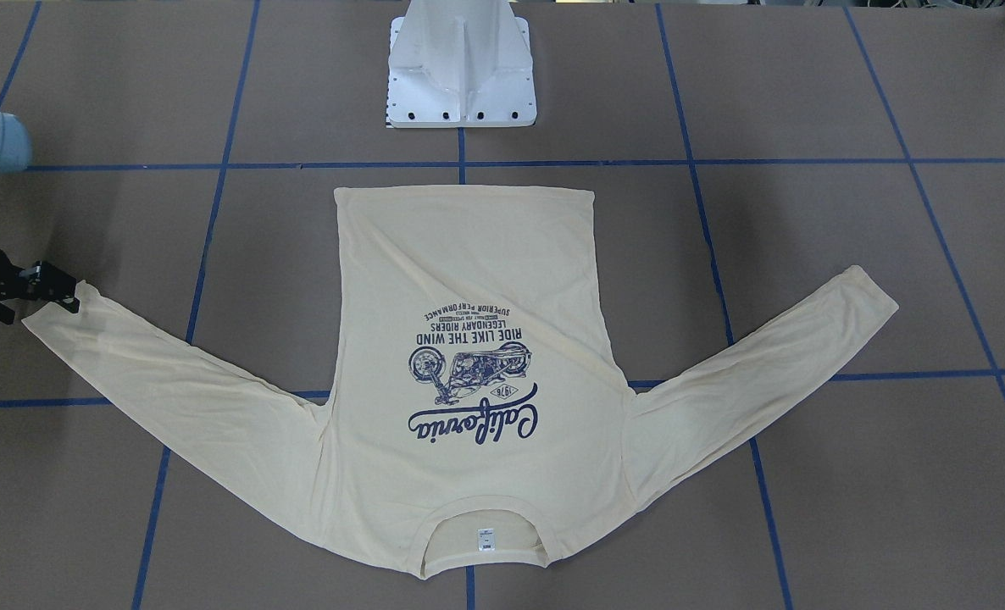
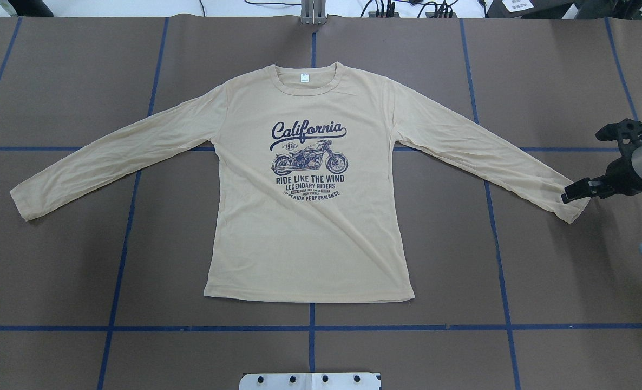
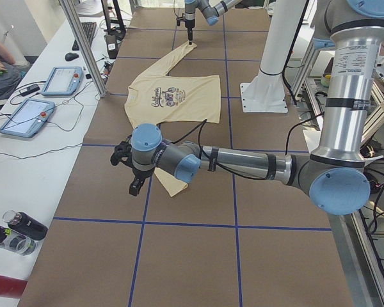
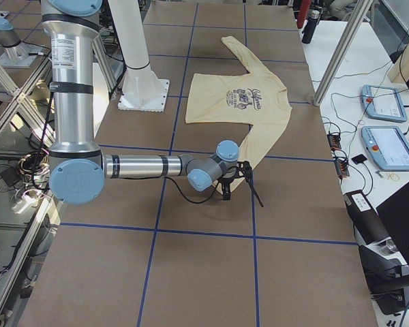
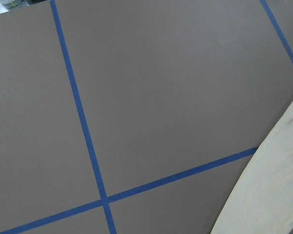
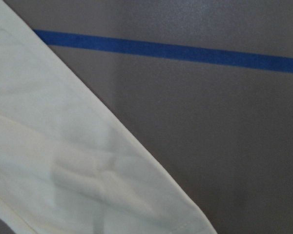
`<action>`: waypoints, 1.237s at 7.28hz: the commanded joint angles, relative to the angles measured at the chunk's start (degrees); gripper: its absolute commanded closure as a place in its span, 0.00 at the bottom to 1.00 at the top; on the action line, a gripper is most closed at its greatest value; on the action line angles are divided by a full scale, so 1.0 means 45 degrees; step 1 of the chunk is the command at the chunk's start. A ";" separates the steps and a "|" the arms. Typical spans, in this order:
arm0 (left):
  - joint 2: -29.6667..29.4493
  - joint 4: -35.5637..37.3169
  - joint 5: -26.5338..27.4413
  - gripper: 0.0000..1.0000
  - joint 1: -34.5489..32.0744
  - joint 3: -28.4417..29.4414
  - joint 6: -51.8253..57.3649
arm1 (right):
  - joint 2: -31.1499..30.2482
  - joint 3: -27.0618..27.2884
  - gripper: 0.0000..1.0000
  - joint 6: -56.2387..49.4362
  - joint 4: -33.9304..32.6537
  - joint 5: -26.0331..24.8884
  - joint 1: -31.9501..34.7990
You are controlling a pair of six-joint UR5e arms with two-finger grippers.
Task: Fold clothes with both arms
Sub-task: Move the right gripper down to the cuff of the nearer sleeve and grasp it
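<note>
The clothes are one cream-yellow long-sleeved T-shirt [image 2: 310, 216], spread flat with its navy "California" print up, both sleeves out and the collar away from the robot. My right gripper [image 2: 576, 191] hangs over the cuff of the sleeve on my right [image 1: 62, 313], its fingers apart and nothing lifted. The right wrist view shows the flat sleeve, bare table and a blue tape line. My left gripper [image 3: 136, 187] hovers just beyond the other cuff [image 3: 171, 187]. It shows only in the exterior left view, so I cannot tell whether it is open or shut. The left wrist view catches the sleeve's edge [image 5: 273, 185].
The brown table is crossed by blue tape lines [image 2: 310, 327]. The white robot pedestal [image 1: 462, 72] stands close behind the shirt's hem. Beyond the far table edge, a side bench holds tablets [image 3: 25, 115] and bottles [image 3: 16, 230], and a person sits there.
</note>
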 commanded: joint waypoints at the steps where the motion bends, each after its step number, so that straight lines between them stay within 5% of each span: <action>1: 0.0000 0.0000 0.0000 0.00 0.0000 -0.0001 0.0000 | 0.0007 -0.0048 0.11 0.0000 -0.0025 -0.0006 -0.0066; 6: 0.0000 0.0000 0.0000 0.00 0.0000 0.0038 0.0000 | 0.0222 -0.0068 0.50 0.0000 -0.0357 0.0207 -0.0105; 9: 0.0000 0.0000 0.0000 0.00 0.0000 0.0058 0.0000 | 0.0202 0.0068 0.89 0.0000 -0.0415 0.0402 -0.0085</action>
